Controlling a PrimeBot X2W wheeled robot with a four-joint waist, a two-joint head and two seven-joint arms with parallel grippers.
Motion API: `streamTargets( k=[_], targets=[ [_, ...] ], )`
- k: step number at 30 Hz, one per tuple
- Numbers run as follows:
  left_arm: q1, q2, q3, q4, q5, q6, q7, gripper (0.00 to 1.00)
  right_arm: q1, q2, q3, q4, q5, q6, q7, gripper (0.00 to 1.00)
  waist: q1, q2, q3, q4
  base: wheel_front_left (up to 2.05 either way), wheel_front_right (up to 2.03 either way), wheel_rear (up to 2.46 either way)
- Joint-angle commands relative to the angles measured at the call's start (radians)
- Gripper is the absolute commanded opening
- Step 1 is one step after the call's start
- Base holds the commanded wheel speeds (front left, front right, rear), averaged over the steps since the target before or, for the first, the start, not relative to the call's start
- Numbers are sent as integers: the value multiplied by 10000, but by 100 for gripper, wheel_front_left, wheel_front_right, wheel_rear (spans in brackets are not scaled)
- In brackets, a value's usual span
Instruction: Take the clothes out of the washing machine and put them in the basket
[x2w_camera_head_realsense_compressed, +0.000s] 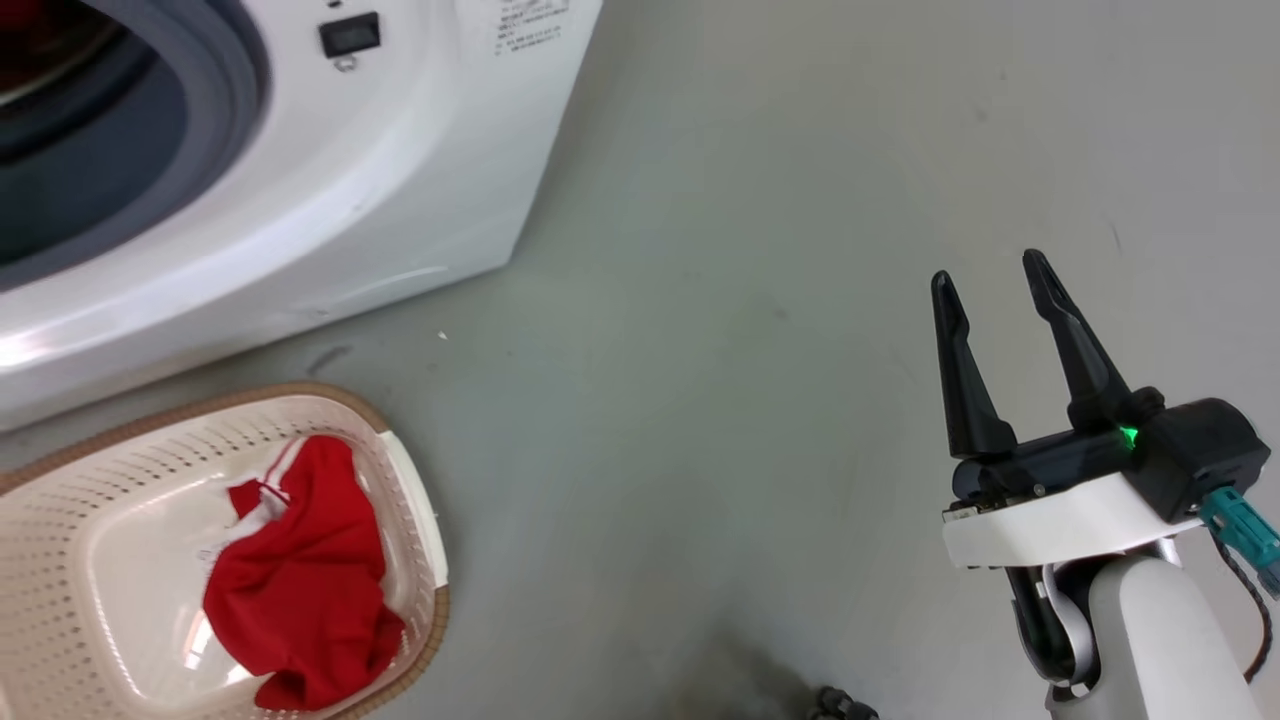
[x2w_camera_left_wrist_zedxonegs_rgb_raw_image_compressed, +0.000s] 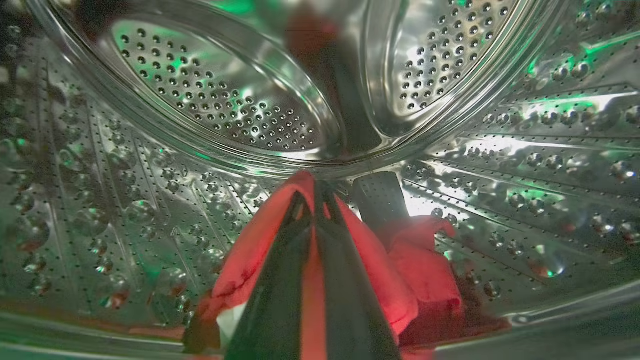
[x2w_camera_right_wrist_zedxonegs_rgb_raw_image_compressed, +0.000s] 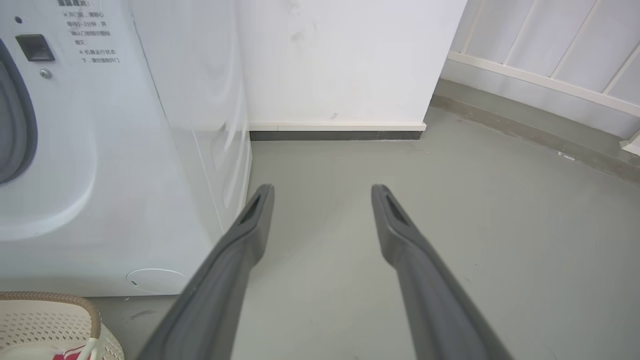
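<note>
The step in hand looks like the second pick. Inside the washing machine (x2w_camera_head_realsense_compressed: 330, 190), the left gripper (x2w_camera_left_wrist_zedxonegs_rgb_raw_image_compressed: 312, 194) reaches along the bottom of the perforated steel drum (x2w_camera_left_wrist_zedxonegs_rgb_raw_image_compressed: 225, 115). Its two dark fingers are drawn together at the tips with a strip of red cloth caught between them. It appears to be clamped on the second red garment (x2w_camera_left_wrist_zedxonegs_rgb_raw_image_compressed: 425, 265), which lies bunched low in the drum with folds rising on both sides of the fingers. How much cloth the pinch really holds cannot be told from here. The basket (x2w_camera_head_realsense_compressed: 60, 470) stands on the grey floor (x2w_camera_head_realsense_compressed: 750, 400) just in front of the washing machine, below its porthole. It already holds one red garment with white stripe trim (x2w_camera_head_realsense_compressed: 300, 580), crumpled against the basket's wall. The right gripper (x2w_camera_head_realsense_compressed: 988, 270) hangs over bare floor well off to the side of the washing machine. Its fingers are spread apart and hold nothing, so it plays no part in this step. By this reckoning the task is about half done. The next move calls for drawing the left arm back out through the grey-rimmed porthole without letting the cloth snag on the seal or slip from the grip. The arm must then carry the garment down in front of the washing machine and part the fingers over the basket.
</note>
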Motion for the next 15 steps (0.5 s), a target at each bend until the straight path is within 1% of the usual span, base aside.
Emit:
streamTargets(
  k=[1,2,3,4,6,11,15],
  targets=[
    [153,-82,40,35,-59,2,-177,0,118,0,-37,-63,-44,-10,25,100,0,0,-420,295,0,0,0],
    [473,-320,73,210,-250,-17,-557,0,215,0,-122,-154,-136,-10,108,100,0,0,-723,440,0,0,0],
    [595,-411,82,256,-293,-36,-691,0,257,0,-154,-214,-153,-10,166,100,0,0,-836,512,0,0,0],
    [1088,-757,70,359,-501,-99,-1167,0,446,0,-298,-335,-277,-10,325,100,0,0,-1332,765,0,0,0],
    [1446,-990,57,362,-623,-144,-1436,0,576,0,-373,-432,-323,-9,420,100,0,0,-1689,942,0,0,0],
    [2131,-1413,8,135,-854,-194,-1805,0,837,0,-487,-627,-527,-10,687,100,0,0,-2361,1290,0,0,0],
    [2824,-1771,-62,-367,-1031,-189,-1982,0,1101,-1,-549,-825,-646,-9,931,100,0,0,-2999,1589,0,0,0]
  ],
)
